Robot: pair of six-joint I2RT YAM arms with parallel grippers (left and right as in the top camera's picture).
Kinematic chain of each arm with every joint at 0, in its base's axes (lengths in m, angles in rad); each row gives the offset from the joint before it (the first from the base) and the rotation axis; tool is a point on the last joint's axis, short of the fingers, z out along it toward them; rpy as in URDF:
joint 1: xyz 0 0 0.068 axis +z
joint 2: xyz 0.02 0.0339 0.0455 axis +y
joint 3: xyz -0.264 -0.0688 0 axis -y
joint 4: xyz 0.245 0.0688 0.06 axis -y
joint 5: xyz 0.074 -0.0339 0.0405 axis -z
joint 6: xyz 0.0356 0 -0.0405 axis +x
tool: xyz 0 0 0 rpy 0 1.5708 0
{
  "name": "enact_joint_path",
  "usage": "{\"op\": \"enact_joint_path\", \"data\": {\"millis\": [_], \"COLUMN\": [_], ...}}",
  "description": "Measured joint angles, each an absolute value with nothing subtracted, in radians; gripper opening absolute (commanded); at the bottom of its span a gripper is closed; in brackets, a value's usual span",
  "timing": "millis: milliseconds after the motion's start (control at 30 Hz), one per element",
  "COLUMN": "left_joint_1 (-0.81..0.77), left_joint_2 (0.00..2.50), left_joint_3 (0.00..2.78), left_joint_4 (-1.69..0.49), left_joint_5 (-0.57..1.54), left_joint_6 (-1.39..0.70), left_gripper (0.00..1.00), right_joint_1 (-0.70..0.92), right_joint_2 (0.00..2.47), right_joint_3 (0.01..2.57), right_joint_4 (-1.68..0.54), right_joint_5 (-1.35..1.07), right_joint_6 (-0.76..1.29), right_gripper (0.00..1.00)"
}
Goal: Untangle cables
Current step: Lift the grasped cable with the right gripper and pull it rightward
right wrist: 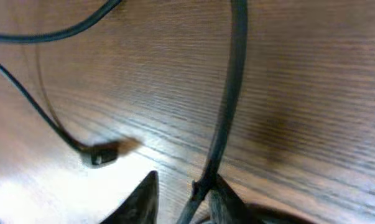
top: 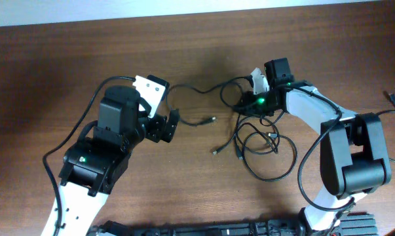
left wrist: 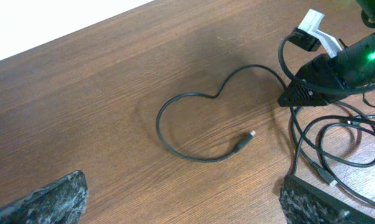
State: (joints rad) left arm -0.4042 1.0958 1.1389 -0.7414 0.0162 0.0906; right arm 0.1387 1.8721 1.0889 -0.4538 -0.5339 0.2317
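Thin black cables lie on the wooden table. One cable (top: 184,88) makes a loose loop (left wrist: 175,146) ending in a small plug (left wrist: 244,142). A tangle of loops (top: 263,141) lies to its right, also in the left wrist view (left wrist: 336,143). My right gripper (top: 243,103) is low at the top of the tangle. In the right wrist view its fingers (right wrist: 184,199) stand apart with one cable (right wrist: 227,106) running between them, against the right finger. A plug (right wrist: 100,154) lies nearby. My left gripper (top: 173,126) is wide open and empty (left wrist: 187,205), short of the loop.
The right arm's white and black body (top: 315,108) arches over the table's right side. A thick black arm wire (top: 73,134) curves by the left arm. Another black cord end (top: 390,98) shows at the far right edge.
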Motion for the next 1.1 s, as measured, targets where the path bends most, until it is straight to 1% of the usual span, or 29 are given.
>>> {"op": "enact_joint_path", "data": {"millis": [367,500,633,833,1100], "left_joint_1": [-0.404,-0.404,-0.404,-0.404,-0.404], "left_joint_2": [1.096,1.096,1.096,1.096,1.096], "left_joint_3": [1.139,1.139,1.139,1.139,1.139], "left_joint_4": [-0.745,-0.745,-0.745,-0.745,-0.745], "left_joint_5": [0.016,0.016,0.016,0.016,0.016], "left_joint_6": [0.091,0.091,0.091,0.091,0.091], "left_gripper": [0.99,0.99,0.99,0.99,0.99], "right_joint_1": [0.138,0.139,0.138,0.139,0.139], "right_joint_2": [1.872,1.872,1.867,1.773,1.625], "right_joint_3": [1.086,1.088,1.131,1.301,1.630], "right_joint_4": [-0.387,-0.398,-0.466,-0.636,-0.889], "right_joint_5": [-0.624,-0.652,-0.657,-0.639,-0.547], "right_joint_6": [0.232,0.232,0.233,0.219,0.175], "right_gripper": [0.04,0.04,0.04,0.04,0.04]}}
